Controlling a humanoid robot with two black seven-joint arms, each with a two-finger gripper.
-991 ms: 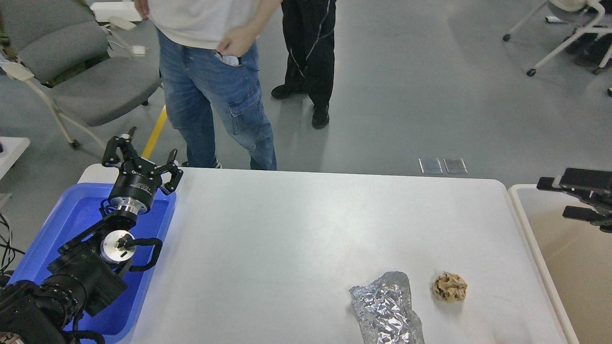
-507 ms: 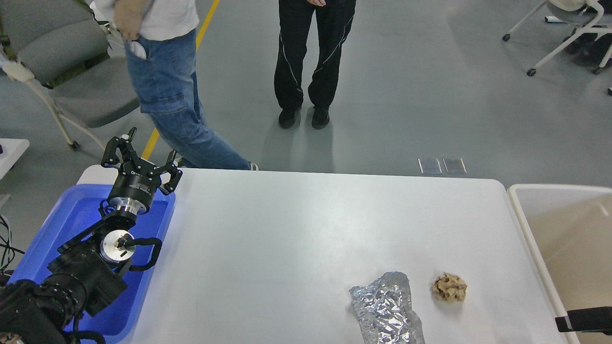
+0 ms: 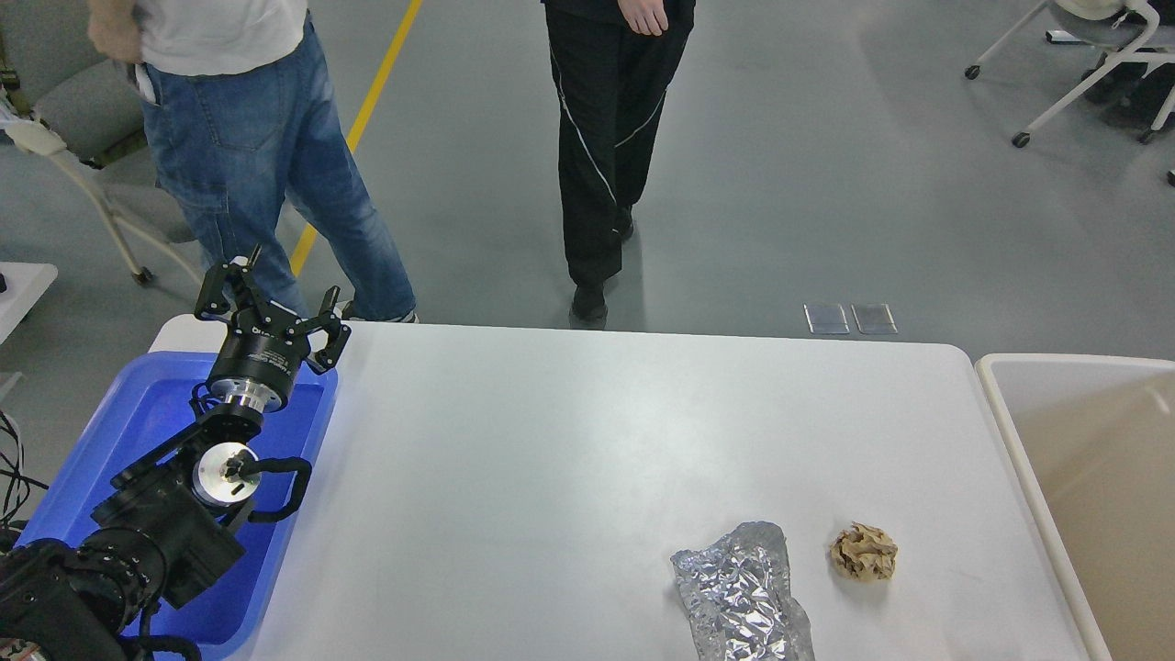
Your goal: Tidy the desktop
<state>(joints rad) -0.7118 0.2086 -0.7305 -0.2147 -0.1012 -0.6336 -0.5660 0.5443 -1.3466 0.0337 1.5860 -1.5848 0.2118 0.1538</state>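
The white desktop [image 3: 569, 459] fills the middle of the head view. A crumpled silver foil wrapper [image 3: 742, 604] lies near its front edge, right of centre. A crumpled brown paper ball [image 3: 863, 552] lies just right of the foil, apart from it. My left gripper [image 3: 273, 298] is open and empty, raised above the far end of the blue tray [image 3: 138, 422] at the table's left. My right gripper is out of view.
A beige rimmed bin [image 3: 1010, 431] stands off the table's right edge. Two people stand beyond the far table edge, one in jeans [image 3: 248, 156] near my left gripper, one in black trousers [image 3: 606, 147]. Chairs stand at the far left and far right.
My right arm dropped down the right edge and has left the view. The person in jeans moved left, the one in black stepped closer. My left arm has not moved.
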